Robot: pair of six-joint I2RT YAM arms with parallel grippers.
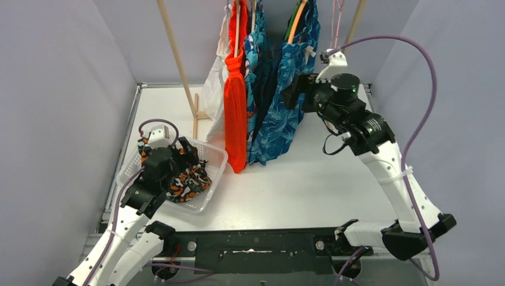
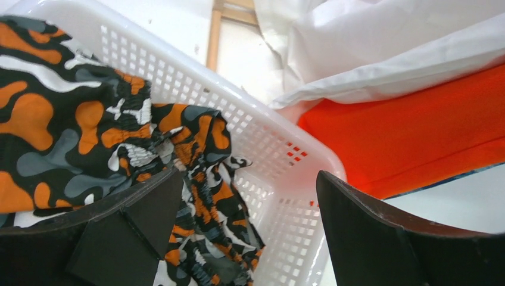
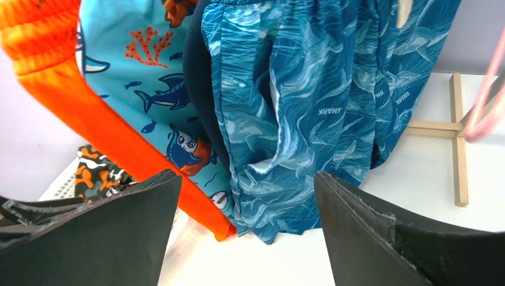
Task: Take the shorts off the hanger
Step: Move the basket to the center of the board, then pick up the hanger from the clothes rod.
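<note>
Right gripper (image 3: 247, 226) fills the foreground, jaws wide with nothing between them. Straight ahead hang the blue patterned shorts (image 3: 286, 119) — long axis vertical, waistband up at 12 o'clock, hem low near the table (image 1: 309, 185). Seen from above they lie just beside this gripper at its 9 o'clock, with the navy shorts (image 3: 199, 77), teal shark shorts (image 3: 143, 89) and orange shorts (image 1: 236, 107) further that way. The left gripper (image 2: 250, 179), also wide, hangs over the camouflage shorts (image 2: 71, 119) in the basket (image 1: 217, 158) at 8 o'clock — well apart, so the right arm is nearer.
</note>
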